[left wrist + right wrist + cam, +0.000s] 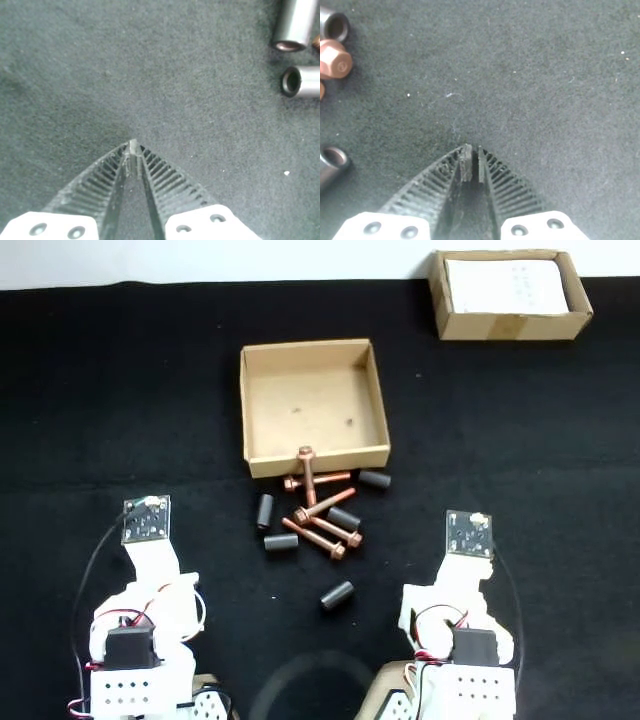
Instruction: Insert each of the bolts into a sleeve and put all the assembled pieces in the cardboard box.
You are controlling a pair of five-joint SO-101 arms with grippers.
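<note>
High view, box: open brown cardboard box (318,458) mid-worktop on the black cloth-covered worktop (120,390), mouth up and nothing inside, ready to take finished pieces.
High view, bolts: five copper-coloured flanged metal bolts (322,506) heaped just before the box's near wall, one propped against that wall; all loose, none sleeved.
High view, sleeves: five short dark-grey metal sleeves (337,594) lying on their sides around the bolts, probably so either arm can get at the pile.
High view, spare box: smaller cardboard box (510,325) holding a white sheet at the far corner, well apart from the parts.
High view, arms: folded at the near edge, one on each side of the pile, wrists pitched downward; looks like a rest pose, with assembly not yet begun.
Left wrist view, left hand (132,147): clenched with tips meeting, grasping nothing, aimed at bare cloth; two sleeves near but apart.
Right wrist view, right hand (472,150): clenched to a mere slit, nothing held; one bolt's hex head and two sleeves near, untouched.
</note>
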